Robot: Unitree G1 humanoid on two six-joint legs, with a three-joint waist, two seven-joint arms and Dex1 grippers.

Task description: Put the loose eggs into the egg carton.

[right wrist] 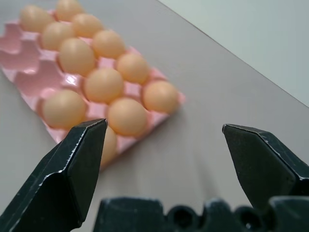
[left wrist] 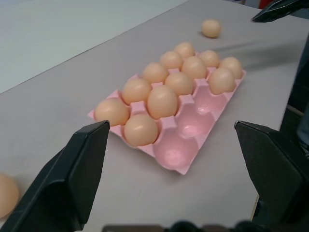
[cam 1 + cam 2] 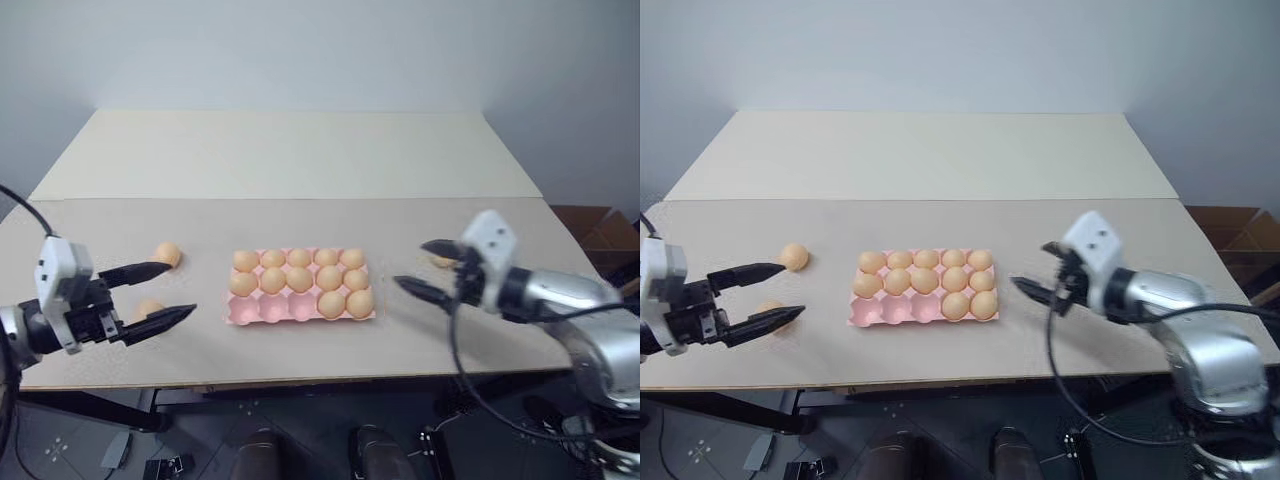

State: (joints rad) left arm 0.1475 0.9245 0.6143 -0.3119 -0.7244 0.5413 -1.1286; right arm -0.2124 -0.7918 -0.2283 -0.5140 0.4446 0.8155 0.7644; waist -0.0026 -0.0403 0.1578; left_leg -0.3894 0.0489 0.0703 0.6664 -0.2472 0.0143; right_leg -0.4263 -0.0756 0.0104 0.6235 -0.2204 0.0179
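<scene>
Eggs (image 3: 167,254) lie loose beside carton (image 3: 300,310), grippers apart.

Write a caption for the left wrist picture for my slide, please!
Open left gripper faces a pink egg carton with three empty cups.
</scene>
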